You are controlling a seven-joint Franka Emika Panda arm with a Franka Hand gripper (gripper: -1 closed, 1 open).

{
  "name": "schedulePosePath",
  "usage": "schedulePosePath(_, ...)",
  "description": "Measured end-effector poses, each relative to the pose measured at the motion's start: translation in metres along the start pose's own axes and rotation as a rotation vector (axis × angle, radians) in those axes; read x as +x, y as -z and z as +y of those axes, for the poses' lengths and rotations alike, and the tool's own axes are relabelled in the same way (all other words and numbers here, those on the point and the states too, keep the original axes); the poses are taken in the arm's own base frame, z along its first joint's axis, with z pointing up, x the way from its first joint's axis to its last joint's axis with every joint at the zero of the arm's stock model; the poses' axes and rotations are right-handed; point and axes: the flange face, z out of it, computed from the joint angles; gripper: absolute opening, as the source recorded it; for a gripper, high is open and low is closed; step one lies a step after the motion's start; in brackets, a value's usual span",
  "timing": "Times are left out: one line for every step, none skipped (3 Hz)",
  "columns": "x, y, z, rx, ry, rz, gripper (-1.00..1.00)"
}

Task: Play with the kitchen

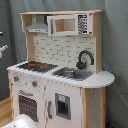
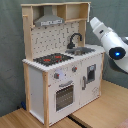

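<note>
1. The kitchen (image 1: pixel 60 70), a tall white and light-wood toy, fills the middle of both exterior views and stands on a wooden floor (image 2: pixel 105 107) against a grey-green backdrop.
2. Its black stovetop (image 2: pixel 52 59) with red rings lies beside a sink (image 2: pixel 82 50) with a curved black faucet (image 2: pixel 75 39).
3. Below sit round knobs (image 2: pixel 62 76) and an oven door (image 2: pixel 65 95) with a window.
4. Above are a grey hood (image 1: pixel 38 26) and a microwave-like cabinet (image 1: pixel 70 24) (its keypad on the first exterior view's right).
5. The white arm (image 2: pixel 107 37) reaches in from the second exterior view's right, near the sink end of the counter; a blue light glows on it.
6. I cannot tell whether the hand is apart or together, since it is not clearly shown in either view.
</note>
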Motion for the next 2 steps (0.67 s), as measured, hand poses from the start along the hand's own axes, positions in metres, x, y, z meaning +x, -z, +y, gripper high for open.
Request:
schedulePosePath(-0.014,-0.002,0.014,-0.024,-0.08,-0.077,1.0)
schedulePosePath(-0.028,-0.006,0.024,-0.048,-0.156,-0.149,1.0)
